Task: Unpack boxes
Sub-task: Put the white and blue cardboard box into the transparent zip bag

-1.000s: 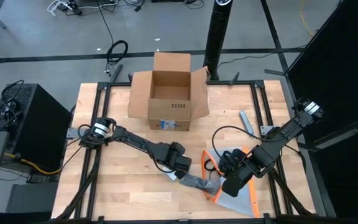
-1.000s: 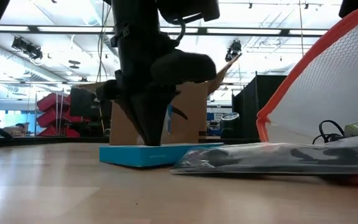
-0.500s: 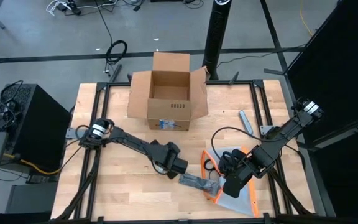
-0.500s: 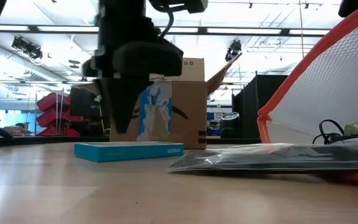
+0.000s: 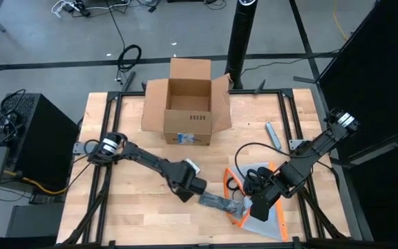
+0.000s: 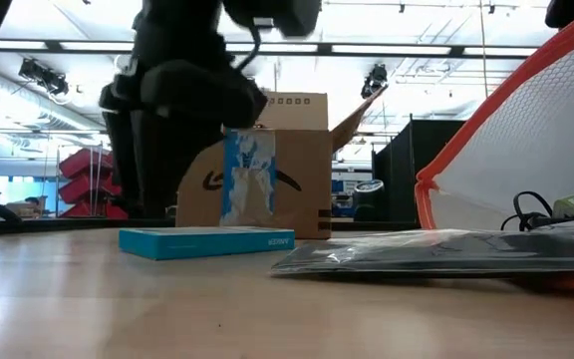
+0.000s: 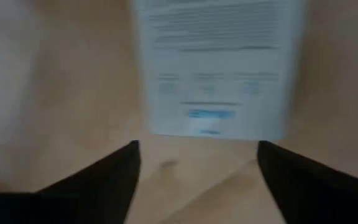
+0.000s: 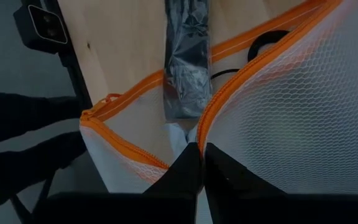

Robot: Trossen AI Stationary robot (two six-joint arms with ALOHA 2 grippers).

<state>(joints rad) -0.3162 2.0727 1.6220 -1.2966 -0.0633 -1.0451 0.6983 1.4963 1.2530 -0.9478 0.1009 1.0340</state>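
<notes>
Cardboard box stands open at the desk's twelve o'clock. Left tool, fingers spread, should lift clear of the teal carton; right tool pinches the mesh pouch.

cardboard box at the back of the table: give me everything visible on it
The cardboard box is brown corrugated board, standing upright at the table's far middle edge with its top open and all flaps splayed outward. The inside looks empty, with a row of dark printed marks on the outer front wall. A white-and-blue label sits on the near outer side. In the low view it stands behind the flat blue box, apart from it. Neither gripper touches it.
</notes>
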